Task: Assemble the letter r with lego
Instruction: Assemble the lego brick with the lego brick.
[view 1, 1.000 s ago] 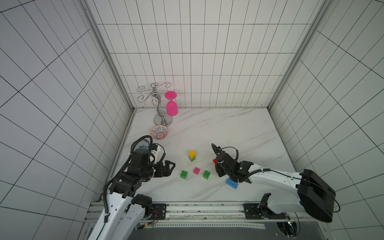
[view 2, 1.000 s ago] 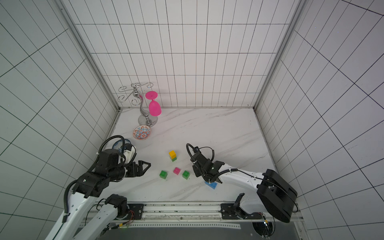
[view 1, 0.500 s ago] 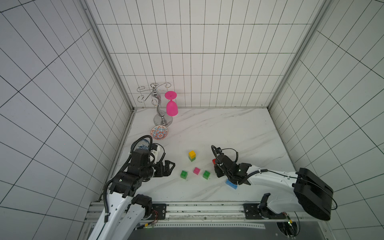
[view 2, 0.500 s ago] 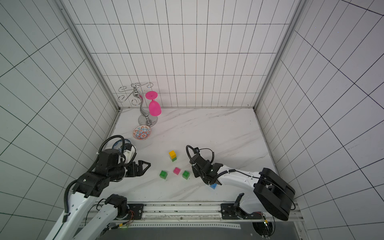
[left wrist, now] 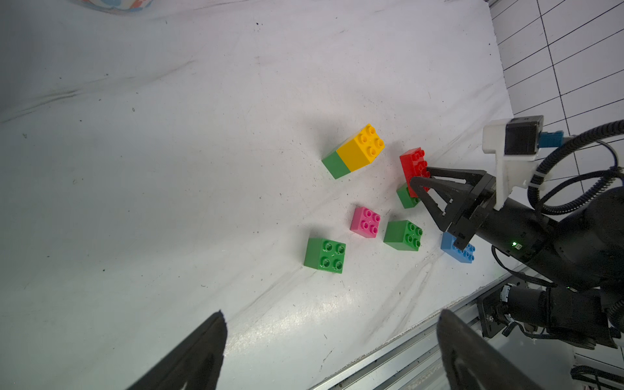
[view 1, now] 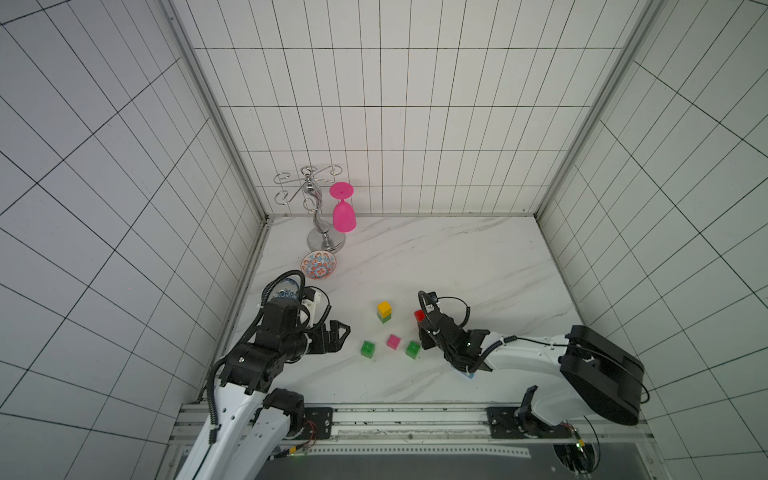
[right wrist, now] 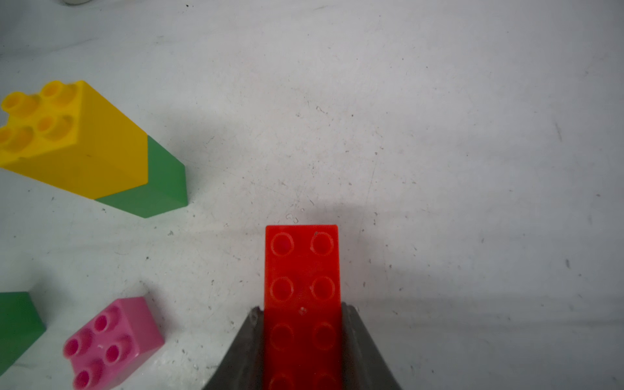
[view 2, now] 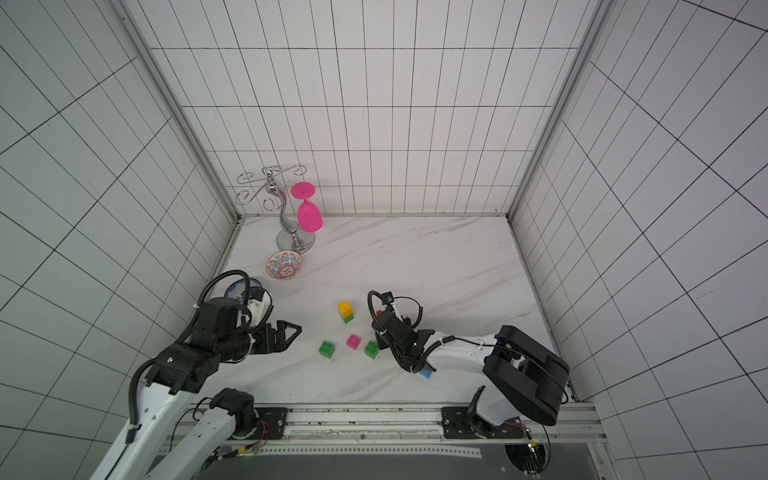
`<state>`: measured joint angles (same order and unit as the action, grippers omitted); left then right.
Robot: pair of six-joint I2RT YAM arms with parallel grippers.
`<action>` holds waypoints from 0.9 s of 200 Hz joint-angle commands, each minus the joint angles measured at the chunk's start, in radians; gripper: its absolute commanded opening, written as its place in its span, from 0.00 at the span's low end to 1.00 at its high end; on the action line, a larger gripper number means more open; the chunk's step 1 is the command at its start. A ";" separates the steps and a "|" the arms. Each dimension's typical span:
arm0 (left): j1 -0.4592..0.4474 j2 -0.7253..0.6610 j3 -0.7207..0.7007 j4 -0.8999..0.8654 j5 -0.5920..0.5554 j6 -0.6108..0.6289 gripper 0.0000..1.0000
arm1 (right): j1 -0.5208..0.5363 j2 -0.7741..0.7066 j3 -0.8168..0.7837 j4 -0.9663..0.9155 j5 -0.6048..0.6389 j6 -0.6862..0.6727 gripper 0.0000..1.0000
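Note:
My right gripper (right wrist: 303,309) is shut on the long red brick (right wrist: 301,266), which sticks out past its fingertips; the red brick (view 1: 419,316) is raised above the table. A green cube (left wrist: 407,197) sits right under it; whether they touch, I cannot tell. A yellow cube (view 1: 384,308) is stacked on a green cube (view 1: 385,319) to the left. The pink cube (view 1: 392,341) lies between two loose green cubes (view 1: 367,348) (view 1: 412,349). The blue brick (view 1: 468,375) is mostly hidden under my right arm. My left gripper (view 1: 338,336) hangs open and empty, left of the cubes.
A metal glass rack with a pink goblet (view 1: 343,212) stands at the back left, with a patterned bowl (view 1: 318,264) in front of it. A blue-white dish (view 1: 286,289) lies behind my left arm. The rail (view 1: 374,419) runs along the table's front edge.
My right gripper has carried the red brick a little to the left, toward the cubes, and its arm now covers more of the blue brick. The left arm has not moved.

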<state>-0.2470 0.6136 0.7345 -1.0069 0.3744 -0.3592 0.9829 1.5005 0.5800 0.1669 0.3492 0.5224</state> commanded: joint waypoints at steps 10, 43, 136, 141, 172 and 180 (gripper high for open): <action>0.005 -0.002 -0.010 0.014 -0.008 -0.006 0.97 | 0.014 0.096 -0.050 -0.205 -0.113 0.069 0.00; 0.009 -0.001 -0.010 0.016 -0.004 -0.004 0.97 | 0.014 0.125 -0.017 -0.281 -0.107 0.095 0.00; 0.013 -0.009 -0.010 0.017 -0.001 -0.002 0.97 | 0.019 0.207 0.085 -0.517 -0.025 0.167 0.00; 0.014 -0.009 -0.010 0.017 -0.001 -0.003 0.97 | 0.020 0.212 0.087 -0.519 -0.025 0.168 0.00; 0.015 -0.014 -0.010 0.019 0.001 -0.001 0.97 | 0.022 0.227 0.088 -0.513 -0.024 0.177 0.00; 0.014 -0.014 -0.010 0.017 0.000 -0.001 0.97 | 0.023 0.231 0.094 -0.525 -0.020 0.179 0.00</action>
<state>-0.2382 0.6106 0.7345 -1.0069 0.3748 -0.3592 0.9981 1.6218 0.7506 -0.0463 0.4213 0.6468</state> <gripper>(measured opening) 0.972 0.341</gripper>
